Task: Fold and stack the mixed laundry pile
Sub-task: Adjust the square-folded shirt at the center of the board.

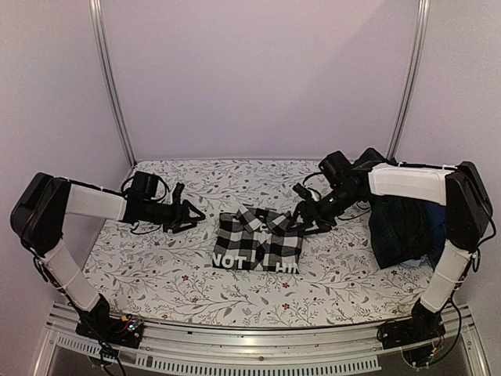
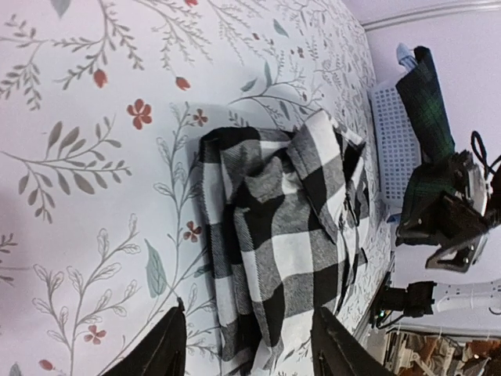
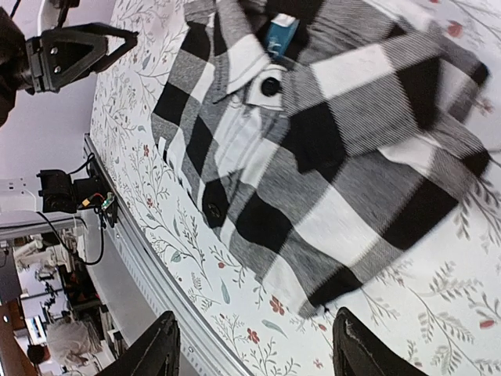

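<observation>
The folded black-and-white checked shirt [image 1: 258, 241] is laid at the middle of the floral-printed white worktop [image 1: 156, 266]. The left pincer [image 1: 186, 213] is held released, well apart from it. The right pincer [image 1: 301, 213] is spread empty at its edge. A dark green-navy plaid garment [image 1: 403, 227] is heaped far right.

I note a white table covering printed with grey-green sprigs and small red flowers [image 1: 156, 258]; it lies flat across the tabletop. Behind it stands a plain pale lilac wall [image 1: 258, 70], with a slanted silver metal post on the left [image 1: 113, 86] and another on the right [image 1: 409, 78]. A slotted silver aluminium rail [image 1: 258, 354] runs along the near edge. Toward the right end I see a white perforated plastic panel [image 2: 394, 149]; I cannot tell whether it is a basket wall.
</observation>
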